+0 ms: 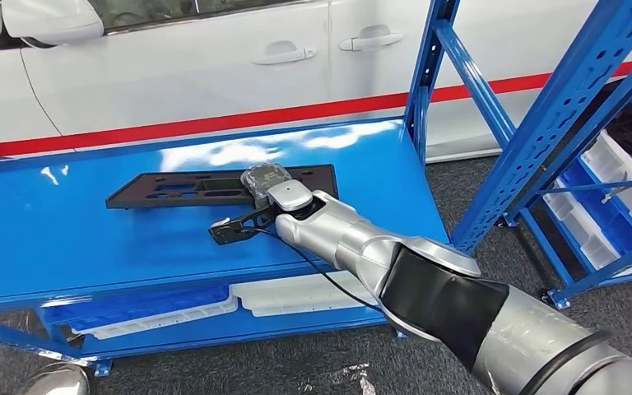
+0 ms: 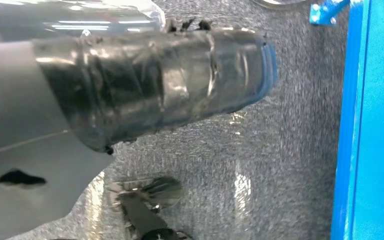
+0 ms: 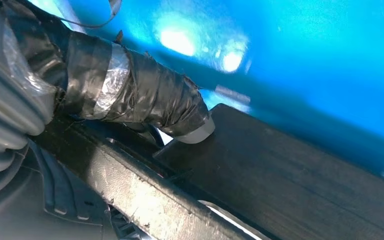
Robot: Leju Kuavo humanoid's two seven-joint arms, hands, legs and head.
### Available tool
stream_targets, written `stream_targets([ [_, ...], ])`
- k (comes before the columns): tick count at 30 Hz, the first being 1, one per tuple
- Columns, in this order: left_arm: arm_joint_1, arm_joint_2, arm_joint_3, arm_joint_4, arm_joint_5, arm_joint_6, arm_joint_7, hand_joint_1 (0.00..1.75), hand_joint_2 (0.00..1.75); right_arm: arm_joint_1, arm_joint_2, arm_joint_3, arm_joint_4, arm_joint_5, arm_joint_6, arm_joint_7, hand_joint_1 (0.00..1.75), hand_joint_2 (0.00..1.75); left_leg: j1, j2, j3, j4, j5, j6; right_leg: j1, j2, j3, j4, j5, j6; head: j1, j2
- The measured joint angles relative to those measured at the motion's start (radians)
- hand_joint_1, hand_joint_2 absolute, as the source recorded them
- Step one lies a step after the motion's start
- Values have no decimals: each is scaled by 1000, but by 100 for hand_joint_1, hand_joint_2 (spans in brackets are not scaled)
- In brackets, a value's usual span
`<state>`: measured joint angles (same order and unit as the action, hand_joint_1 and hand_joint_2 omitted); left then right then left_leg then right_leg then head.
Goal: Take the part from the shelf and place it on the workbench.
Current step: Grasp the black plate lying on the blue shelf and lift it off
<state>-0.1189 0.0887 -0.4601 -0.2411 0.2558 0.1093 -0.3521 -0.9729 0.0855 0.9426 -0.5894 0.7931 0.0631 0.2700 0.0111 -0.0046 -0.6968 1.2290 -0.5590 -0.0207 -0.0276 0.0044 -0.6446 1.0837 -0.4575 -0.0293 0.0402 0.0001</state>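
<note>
Black part [image 1: 214, 185] flat on shelf [image 1: 66, 239] | right hand [image 1: 265, 183] on it, grip unclear

Bright overhead light throws white glare patches across the back of the blue shelf [image 1: 66, 239] in the head view, which is sharp throughout. The right wrist view is dimmer, with glare spots blown out and soft. The left wrist view shows motion blur on the grey floor [image 2: 280, 150].

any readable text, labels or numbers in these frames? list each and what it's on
None. No legible word, label, brand or number on the black part, the blue shelf, the white car, the white bins or the taped right hand.
</note>
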Motion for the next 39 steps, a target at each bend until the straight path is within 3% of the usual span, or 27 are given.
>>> stream_targets([
  [2, 1, 0, 0, 0, 0, 0, 0, 0, 0, 2, 0, 0, 0, 0, 0, 0, 175, 175, 0, 0, -40, 80, -18, -1, 3, 0, 0, -1, 0, 0, 0, 0],
  [3, 2, 0, 0, 0, 0, 0, 0, 0, 0, 3, 0, 0, 0, 0, 0, 0, 175, 175, 0, 0, -37, 70, -1, 3, 5, 0, 0, -1, 0, -1, 0, 0],
  [6, 1, 1, 0, 0, 0, 0, 0, 0, 0, -1, 0, 0, -1, 0, 0, 0, 175, 175, -9, -1, 50, -110, 86, 29, 9, 2, 4, -4, 1, 0, 0, 0],
  [8, 0, 3, 0, 0, 1, -3, -1, 0, 0, -1, 0, 0, -1, 1, 0, 0, 175, 175, -18, -1, 88, -187, 102, 45, 7, 2, 5, -11, 5, 7, 0, 0],
  [10, 1, 5, 0, 0, 8, -14, -5, 0, 0, 0, 0, -1, -2, 3, -2, 0, 175, 175, -24, -1, 97, -207, 104, 52, 5, 3, 7, -21, 11, 17, 0, 0],
  [12, 2, 7, 0, 0, 21, -36, -13, 0, 87, 0, -1, -4, -4, 6, -4, -3, 175, 175, -19, 3, 113, -236, 118, 53, 6, 2, 5, -16, 4, 27, 1, 0],
  [14, 1, 7, 0, 0, 35, -61, -24, 0, 175, -1, -2, -6, -5, 10, -4, -8, 175, 175, -12, 8, 127, -261, 131, 55, 9, 1, -27, 57, -40, 33, 2, 0],
  [16, 2, 7, 0, 0, 47, -81, -35, 0, 175, 2, -2, -8, -7, 8, -3, -18, 175, 175, -11, 10, 126, -261, 131, 58, 9, 0, -82, 175, -92, 39, 3, 0],
  [17, 2, 7, 0, 0, 51, -88, -39, 0, 175, 6, -2, -11, -9, 1, -3, -24, 175, 175, -11, 10, 124, -257, 129, 57, 7, 0, -100, 211, -99, 42, 3, 0],
  [18, 3, 7, 0, 0, 53, -92, -43, 0, 175, 9, -2, -15, -12, -8, -3, -30, 175, 175, -10, 9, 123, -252, 126, 56, 6, -1, -103, 215, -88, 45, 3, 0],
  [21, 5, 9, 0, 0, 60, -87, -46, 0, 175, 9, -1, -28, -33, -47, -10, -58, 175, 175, -6, 7, 111, -218, 106, 40, -1, -1, -34, 68, -10, 54, 4, 0],
  [23, 5, 12, 1, 0, 72, -43, -34, 0, 175, 19, 3, -39, -71, -100, -65, -110, 175, 175, -7, 6, 95, -189, 92, 27, 1, 2, -8, 11, 1, 42, 3, 0],
  [25, 11, 12, 1, 1, 83, 18, -17, 0, 175, 39, 10, -58, -160, -167, -140, -122, 175, 175, -9, 6, 85, -178, 89, 22, 4, 8, -16, 15, -3, 22, 3, 0],
  [28, 16, 10, 2, 4, 87, 55, -6, 0, 175, 44, 21, -79, -310, -219, -175, -71, 175, 175, -6, 7, 65, -138, 57, 12, -2, 9, -17, 14, -3, 8, 1, 0],
  [31, 17, 8, 2, 4, 86, 60, -3, 0, 175, 48, 23, -87, -401, -236, -186, -76, 175, 175, -1, 7, -14, 31, -20, -2, -1, 3, -14, 11, -5, 2, 0, 0],
  [33, 20, 7, 2, 4, 86, 63, -1, 0, 175, 54, 23, -89, -442, -245, -195, -87, 175, 175, -1, 7, -47, 90, -22, 0, 4, 3, -13, 11, -6, -1, 0, 0],
  [34, 21, 6, 2, 4, 85, 65, 0, 0, 175, 57, 23, -90, -460, -250, -199, -92, 175, 175, -3, 6, -39, 65, 4, 7, 8, 5, -11, 11, -7, -2, 0, 0],
  [37, 21, 7, 2, 5, 85, 67, 1, 0, 175, 59, 23, -98, -504, -271, -211, -103, 175, 175, -15, 5, 45, -119, 96, 43, 15, 10, -2, 3, -7, -3, 1, 0],
  [39, 20, 8, 2, 5, 85, 67, 2, 0, 175, 60, 22, -104, -524, -283, -216, -108, 175, 175, -25, 4, 73, -176, 108, 58, 11, 11, 0, -7, -2, 3, 1, 0],
])
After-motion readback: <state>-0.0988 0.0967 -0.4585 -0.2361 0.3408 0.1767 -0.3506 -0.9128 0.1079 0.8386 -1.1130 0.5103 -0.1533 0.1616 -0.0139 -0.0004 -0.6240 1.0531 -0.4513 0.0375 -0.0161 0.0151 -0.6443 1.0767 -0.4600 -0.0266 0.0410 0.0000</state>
